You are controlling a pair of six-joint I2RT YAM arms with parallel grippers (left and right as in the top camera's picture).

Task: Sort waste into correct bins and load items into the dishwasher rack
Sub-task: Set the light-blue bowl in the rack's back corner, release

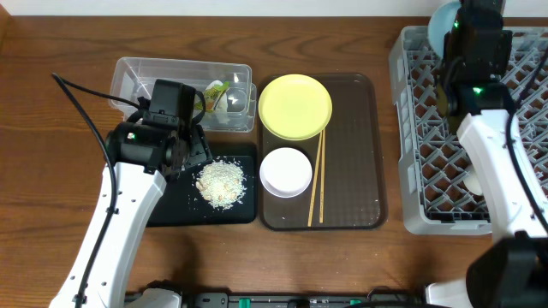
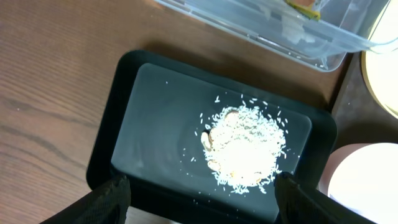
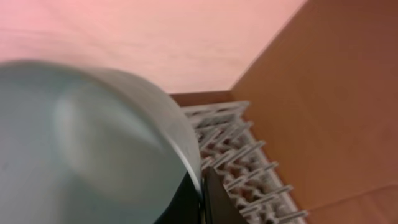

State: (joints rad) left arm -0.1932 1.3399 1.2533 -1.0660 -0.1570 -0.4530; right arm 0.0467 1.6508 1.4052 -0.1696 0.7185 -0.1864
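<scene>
**A:** Two grippers, states first?

**B:** Left gripper (image 2: 200,186) is spread wide. Its fingers (image 2: 109,199) show only as dark stubs at the bottom corners of the wrist view, over the black tray (image 2: 155,106). Right gripper (image 3: 200,202) pinches the rim of the light blue bowl (image 3: 81,143). Both dark fingertips show, closed together at the rim.

**A:** Where's the bowl?

**B:** Above the top-left corner of the dishwasher rack (image 1: 402,85). Overhead gives just a sliver of it beside the wrist housing. Close up it's smooth, rounded, glossy and blurred.

**A:** Rack?

**B:** Grey plastic lattice with raised sides. The right arm covers its middle. A whitish round thing (image 1: 473,181) peeks out beside the arm, and I can't tell what it is.

**A:** Waste?

**B:** Rice heap (image 2: 245,146) is whitish and grainy with loose grains scattered round it. It sits on the right half of the black tray, which is flat, shiny and rimmed. Snack wrapper (image 1: 214,92) is crinkled green-yellow and lies in the right end of the clear tub (image 1: 128,67), partly behind the left wrist.

**A:** Others?

**B:** All on the brown serving tray (image 1: 360,154). Yellow plate (image 1: 294,106) is round and overhangs the tray's top-left corner. White bowl (image 1: 286,172) sits below it. Chopsticks (image 1: 318,175) are thin and wooden, lying just right of the white bowl, and their upper ends reach the plate's rim.
</scene>
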